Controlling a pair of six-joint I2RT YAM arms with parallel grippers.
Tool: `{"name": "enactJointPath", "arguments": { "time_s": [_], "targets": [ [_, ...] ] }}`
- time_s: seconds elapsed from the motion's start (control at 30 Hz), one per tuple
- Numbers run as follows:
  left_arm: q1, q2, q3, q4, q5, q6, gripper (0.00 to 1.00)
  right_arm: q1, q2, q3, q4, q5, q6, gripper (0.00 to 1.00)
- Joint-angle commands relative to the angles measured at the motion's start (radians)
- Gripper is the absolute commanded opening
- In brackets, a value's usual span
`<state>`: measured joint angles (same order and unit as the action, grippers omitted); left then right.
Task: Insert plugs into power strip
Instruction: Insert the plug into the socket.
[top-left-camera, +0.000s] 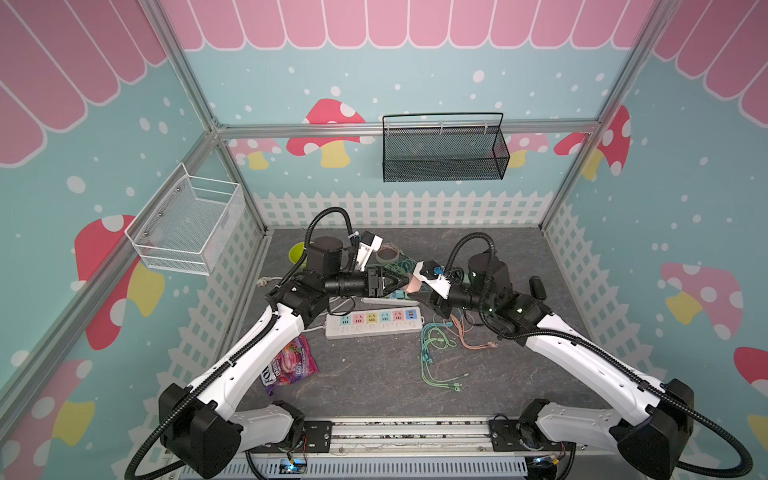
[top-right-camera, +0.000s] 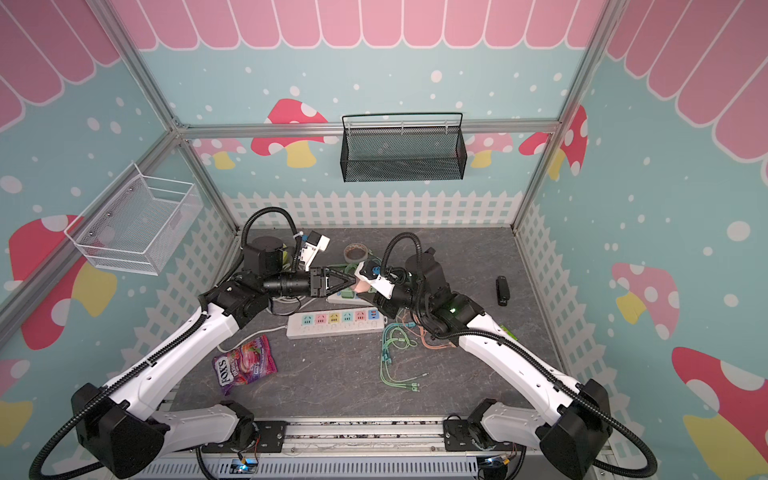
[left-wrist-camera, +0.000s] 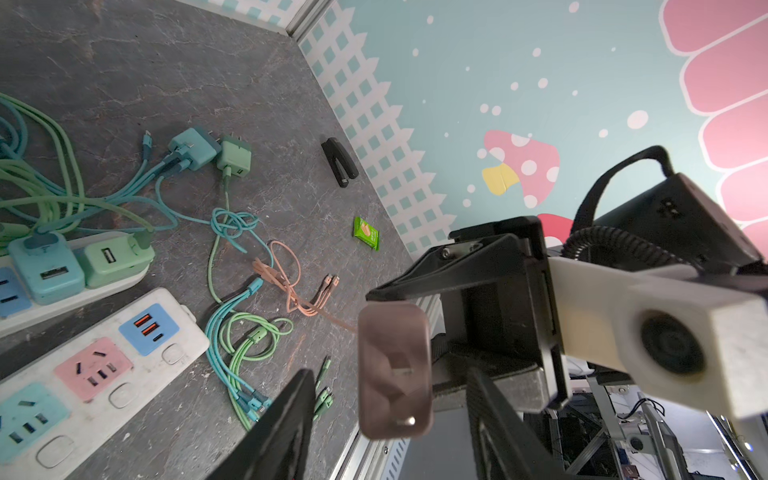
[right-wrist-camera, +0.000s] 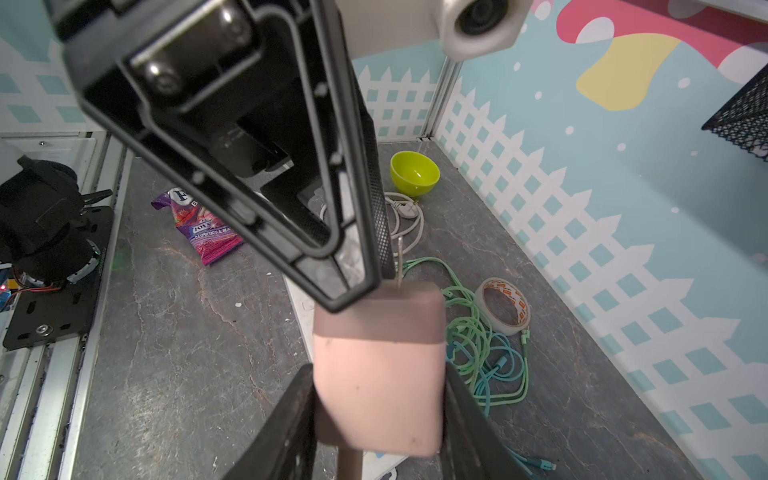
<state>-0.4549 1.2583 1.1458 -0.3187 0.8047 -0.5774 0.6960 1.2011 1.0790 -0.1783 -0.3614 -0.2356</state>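
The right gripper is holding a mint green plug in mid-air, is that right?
Not quite: the plug that the right gripper holds in mid-air is salmon pink, not mint green. The right wrist view shows it clamped between the jaws.

Power strip (top-left-camera: 374, 322) sockets uncovered; cable tangle (top-left-camera: 436, 340) beside right end.

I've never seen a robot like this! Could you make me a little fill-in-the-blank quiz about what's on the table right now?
1. The right gripper is shut on a ___ plug.
2. Every socket on the front power strip is ___.
3. The mesh basket on the back wall is ___.
4. The candy bag on the table is mostly ___.

Missing words: pink; empty; black; purple.
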Motion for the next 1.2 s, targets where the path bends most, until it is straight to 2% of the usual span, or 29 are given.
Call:
{"name": "enactJointPath", "arguments": {
  "time_s": [0.0,0.23,0.37,0.4,0.47,0.53,0.77,0.87,1.0,1.17],
  "targets": [
    [-0.017,0.01,0.04,-0.046,0.006,0.049,0.56,0.014,0.009,0.038,0.0,0.02,-0.039,0.17],
    [-0.021,0.022,0.058,-0.092,-0.028,0.077,0.42,0.029,0.012,0.045,-0.007,0.03,-0.05,0.17],
    [-0.021,0.022,0.061,-0.094,-0.043,0.08,0.33,0.03,0.009,0.035,-0.006,0.042,-0.044,0.21],
    [-0.021,0.023,0.06,-0.096,-0.05,0.081,0.31,0.03,0.007,0.03,-0.006,0.043,-0.034,0.25],
    [-0.02,0.024,0.061,-0.095,-0.057,0.083,0.26,0.03,0.002,0.025,-0.003,0.059,0.004,0.43],
    [-0.02,0.027,0.06,-0.092,-0.066,0.085,0.21,0.029,-0.009,0.016,0.008,0.085,0.045,0.54],
    [-0.019,0.023,0.039,-0.035,-0.12,0.074,0.11,0.026,-0.136,-0.061,0.081,0.112,0.153,0.71],
    [-0.019,0.016,0.019,0.021,-0.145,0.059,0.08,0.027,-0.176,-0.073,0.096,0.099,0.247,0.76],
    [-0.018,0.005,-0.008,0.117,-0.181,0.034,0.04,0.027,-0.201,-0.103,0.133,-0.003,0.395,0.79],
    [-0.017,-0.009,-0.058,0.276,-0.179,-0.01,0.03,0.028,-0.249,-0.288,0.415,-0.171,0.633,0.79]
  ]
}}
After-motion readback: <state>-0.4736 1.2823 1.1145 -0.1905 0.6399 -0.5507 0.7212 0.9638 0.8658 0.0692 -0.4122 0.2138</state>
